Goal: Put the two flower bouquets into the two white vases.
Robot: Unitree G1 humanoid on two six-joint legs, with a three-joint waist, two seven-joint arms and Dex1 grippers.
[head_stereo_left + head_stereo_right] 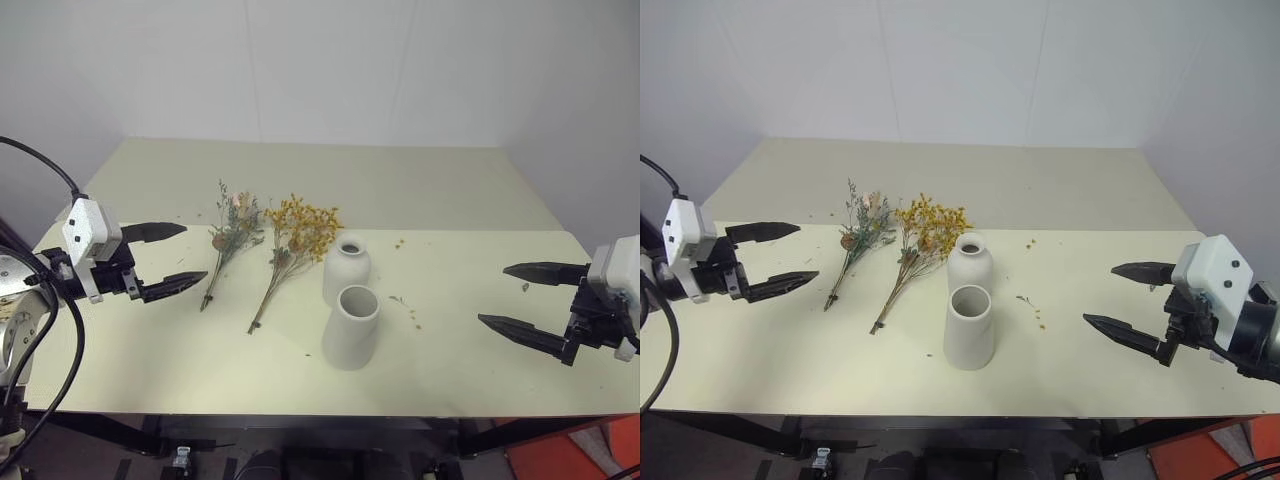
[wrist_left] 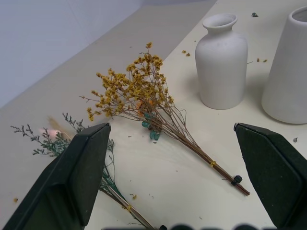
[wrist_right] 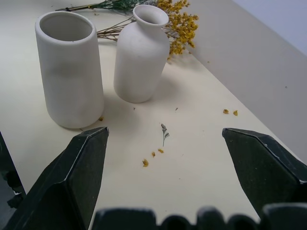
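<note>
On the cream table [image 1: 480,350], the yellow-orange bouquet [image 1: 296,240] and grey-green bouquet [image 1: 232,232] lie side by side near its middle, just left of the rounded vase [image 1: 346,268] and taller vase [image 1: 351,327], while the left gripper [image 1: 168,258] and right gripper [image 1: 525,298] hover wide apart and empty at its side edges.

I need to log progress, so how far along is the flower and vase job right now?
Nothing is done yet: the yellow bouquet and the grey-green bouquet lie flat on the table, and the short vase and tall vase stand empty. The left pincer and right pincer are open, holding nothing. Both placements remain.
</note>
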